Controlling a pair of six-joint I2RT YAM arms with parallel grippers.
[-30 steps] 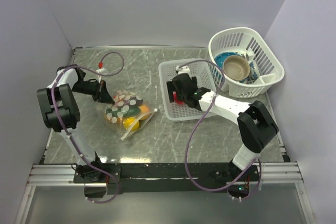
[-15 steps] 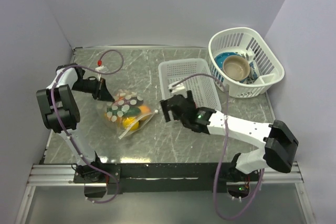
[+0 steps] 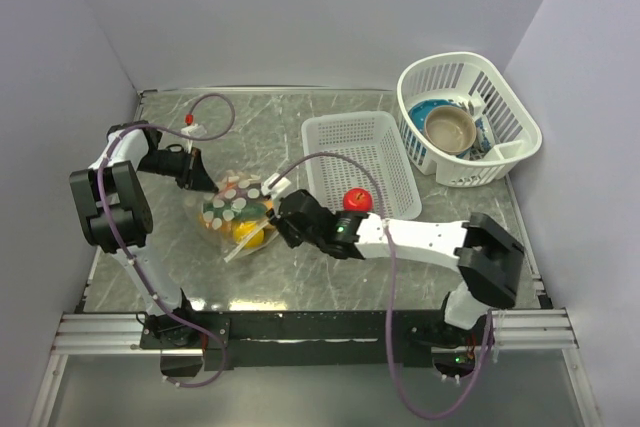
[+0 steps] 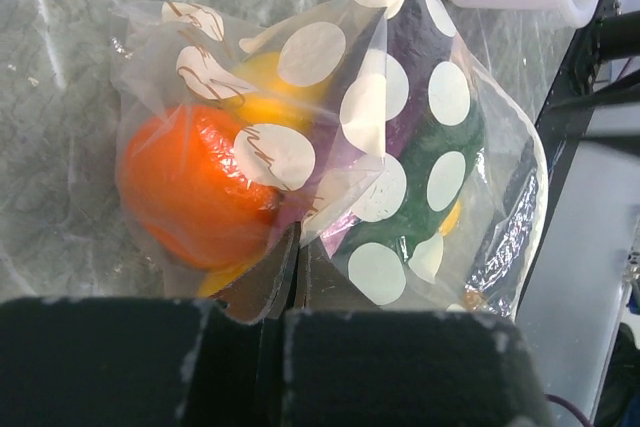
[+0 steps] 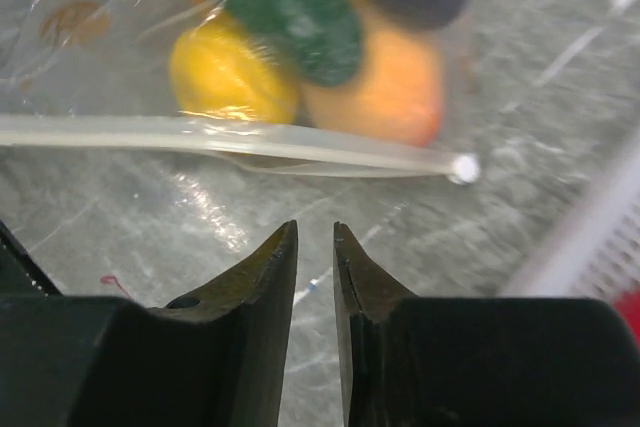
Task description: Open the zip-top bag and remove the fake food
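The zip-top bag point(image 3: 237, 209), clear with white dots, lies left of centre on the table. Through it show fake food pieces: an orange one point(image 4: 190, 187), a yellow one point(image 5: 230, 72) and a green one point(image 5: 290, 12). My left gripper point(image 4: 295, 247) is shut on the bag's film at its far-left corner. The bag's white zip strip point(image 5: 230, 135) runs across just ahead of my right gripper point(image 5: 315, 232). That gripper's jaws stand a narrow gap apart with nothing between them, low over the table. A red fake food piece point(image 3: 355, 199) rests in the flat basket.
A flat white lattice basket point(image 3: 340, 132) stands right of the bag. A round white basket point(image 3: 520, 112) with a bowl point(image 3: 450, 127) and dishes sits at the back right. The right arm stretches across the table's front middle.
My right arm swung left out of the flat basket toward the bag, and its jaws narrowed from wide open. The red piece stayed in the basket. The left gripper kept its hold.
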